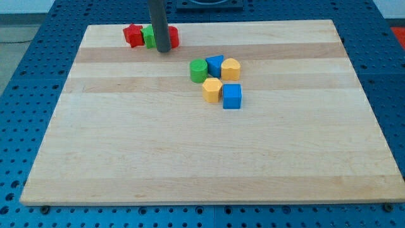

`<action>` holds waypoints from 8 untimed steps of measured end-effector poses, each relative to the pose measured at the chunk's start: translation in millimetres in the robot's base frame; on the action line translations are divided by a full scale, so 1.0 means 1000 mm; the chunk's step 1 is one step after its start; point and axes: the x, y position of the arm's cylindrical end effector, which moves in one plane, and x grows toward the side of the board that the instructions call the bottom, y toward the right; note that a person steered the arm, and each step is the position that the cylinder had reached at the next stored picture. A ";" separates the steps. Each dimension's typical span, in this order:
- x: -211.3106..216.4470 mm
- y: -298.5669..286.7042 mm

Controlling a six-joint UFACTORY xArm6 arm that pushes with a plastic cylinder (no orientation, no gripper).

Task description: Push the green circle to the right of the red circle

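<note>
Our tip [164, 50] rests at the top-left row of blocks, well apart from the green circle [199, 71].

Our tool is a bare rod with nothing to open or close, and it holds nothing. It stands in front of a row at the table's [190, 158] top-left edge: a red block [132, 35], a green block [149, 36] and a red block [173, 37], partly hidden. The green circle sits mid-table, touching a blue block [214, 65]; just beside them are two yellow blocks [230, 68] [212, 90] and a blue cube [232, 96].

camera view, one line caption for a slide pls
My tip at the board's top edge among two red blocks and a green one; green circle sits mid-board.
</note>
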 end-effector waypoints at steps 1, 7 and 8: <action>0.001 0.000; 0.117 0.094; 0.102 0.094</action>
